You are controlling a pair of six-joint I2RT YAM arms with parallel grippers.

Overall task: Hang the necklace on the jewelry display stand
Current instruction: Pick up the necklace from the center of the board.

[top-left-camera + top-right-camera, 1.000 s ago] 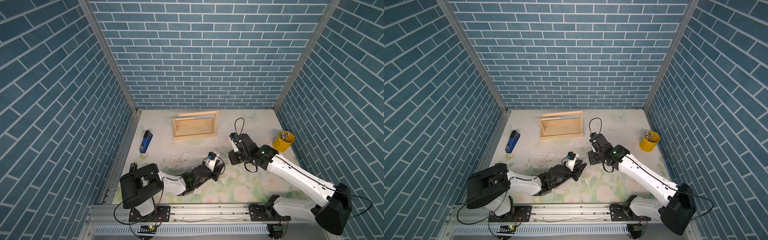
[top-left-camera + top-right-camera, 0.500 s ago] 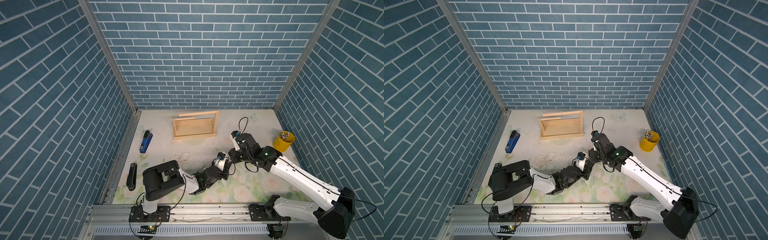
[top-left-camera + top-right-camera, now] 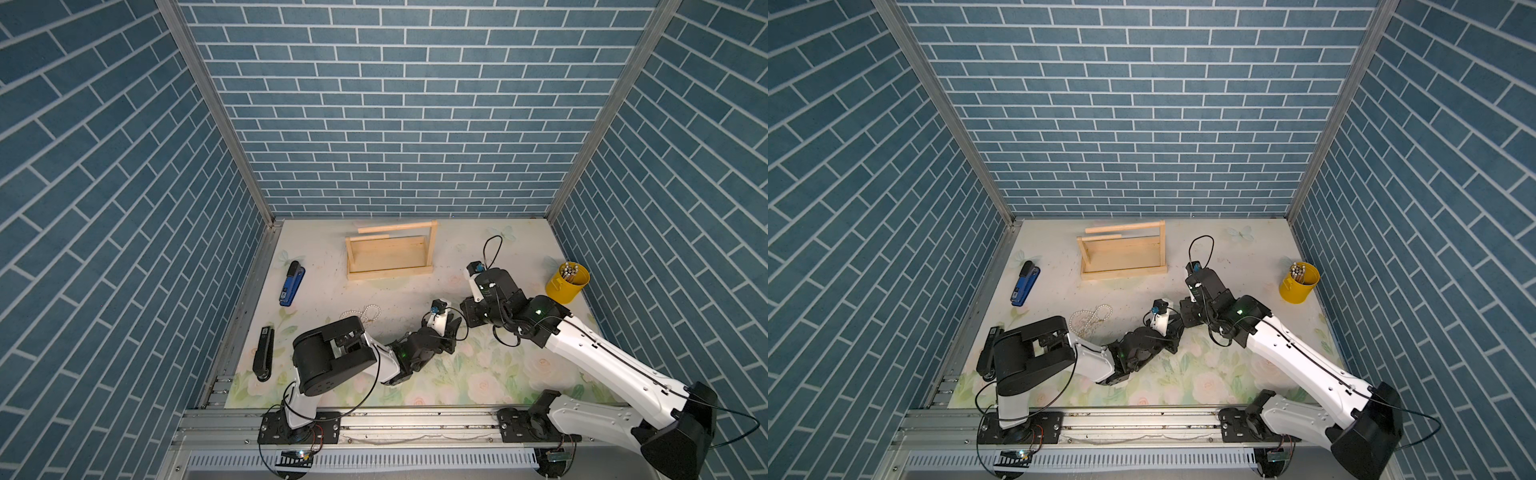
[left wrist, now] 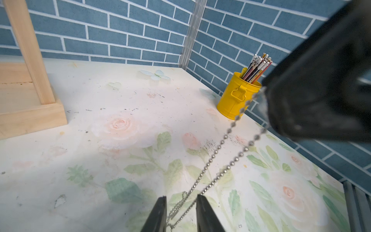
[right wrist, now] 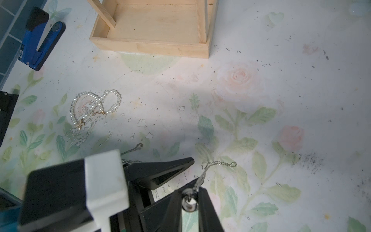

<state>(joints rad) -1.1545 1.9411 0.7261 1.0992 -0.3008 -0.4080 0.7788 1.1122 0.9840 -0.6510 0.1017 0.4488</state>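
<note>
Right tool [image 5: 189,190] clamps ball-chain necklace [image 4: 221,142]; left tool [image 4: 181,197] parted around its strands.

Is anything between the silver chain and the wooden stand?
Nothing visible does. The right gripper holds the silver chain, and the mat from there to the jewelry display stand is bare; the pearl necklace lies off to one side.

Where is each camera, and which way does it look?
Both top views: high at the front, looking down at the table; left arm and right arm show.
Left wrist: on the left arm, facing the yellow cup; left hand shows.
Right wrist: on the right arm, looking down at the stand; right hand, shut on the silver chain, shows.
Shared: both wrist views see stand and chain.
</note>
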